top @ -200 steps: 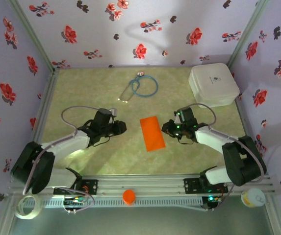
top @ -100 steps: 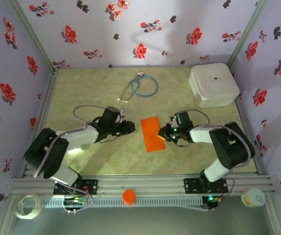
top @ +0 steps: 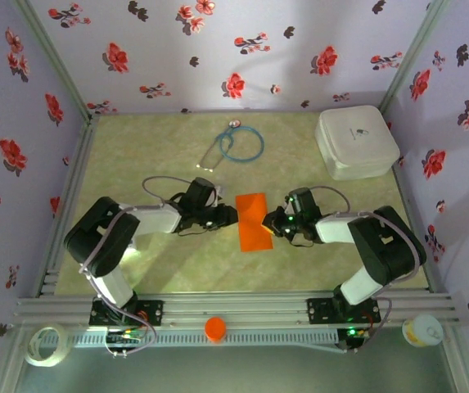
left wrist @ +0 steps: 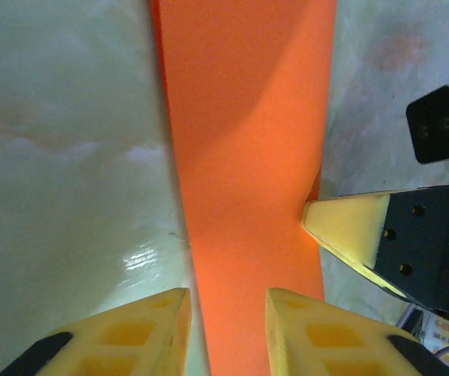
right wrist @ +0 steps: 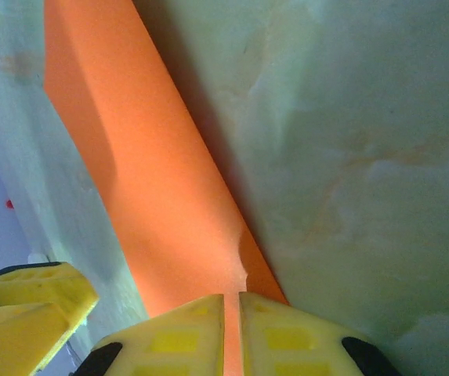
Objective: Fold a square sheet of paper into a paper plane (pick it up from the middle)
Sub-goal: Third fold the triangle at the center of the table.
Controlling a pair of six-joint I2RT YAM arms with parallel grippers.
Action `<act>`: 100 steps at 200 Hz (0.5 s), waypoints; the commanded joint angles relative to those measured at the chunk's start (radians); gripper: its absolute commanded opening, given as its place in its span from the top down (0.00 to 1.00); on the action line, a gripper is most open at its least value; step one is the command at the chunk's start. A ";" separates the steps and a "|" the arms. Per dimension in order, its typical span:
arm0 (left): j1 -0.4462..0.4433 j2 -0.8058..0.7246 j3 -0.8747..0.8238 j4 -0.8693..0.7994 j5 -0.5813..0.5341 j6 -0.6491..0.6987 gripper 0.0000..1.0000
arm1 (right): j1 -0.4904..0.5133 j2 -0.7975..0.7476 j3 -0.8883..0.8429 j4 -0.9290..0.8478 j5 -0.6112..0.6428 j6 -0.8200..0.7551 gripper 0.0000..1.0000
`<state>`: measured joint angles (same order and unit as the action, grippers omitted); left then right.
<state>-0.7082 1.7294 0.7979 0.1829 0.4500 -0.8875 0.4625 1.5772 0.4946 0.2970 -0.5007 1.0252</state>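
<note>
Paper [top: 254,223]: lies flat near the middle of the table [top: 136,270] and shows as a narrow orange rectangle. Going by that shape, it is probably folded at least once. Its long axis runs from the far edge toward the near edge, with the near end leaning slightly right.

Left end effector [top: 232,216]: just short of the paper's left long edge. In the left wrist view its two fingers [left wrist: 150,333] stand apart, and the paper's left edge runs into the gap between them. Nothing is clamped.

Right end effector [top: 276,221]: at the opposite long edge, about level with the left one. In the right wrist view its fingers [right wrist: 177,337] are pressed together with a thin line of orange between them. There is a small pucker in the paper just ahead of the tips. This reads as clamped on that edge.

Key relation: the paper sits between the two end effectors, which face each other across its short axis, the right one already on its edge, the left one still a little short. My judgement is that the left one must now close on its edge. That is awkward with thin paper lying flat.

Unclear:
- The number of layers cannot be counted.
- From above, the right wrist covers its contact spot.
</note>
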 commanded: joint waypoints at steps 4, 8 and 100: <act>-0.012 0.045 0.039 -0.012 0.031 -0.031 0.70 | 0.025 0.010 -0.030 -0.078 0.032 0.029 0.86; -0.011 0.051 0.043 -0.017 0.031 -0.038 0.70 | 0.026 0.009 -0.029 -0.085 0.034 0.027 0.86; -0.026 0.138 0.167 -0.255 0.032 -0.042 0.70 | 0.025 0.018 -0.020 -0.125 0.057 0.018 0.86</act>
<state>-0.7231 1.8359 0.9386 0.0044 0.4648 -0.9192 0.4763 1.5726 0.4942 0.2897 -0.4816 1.0332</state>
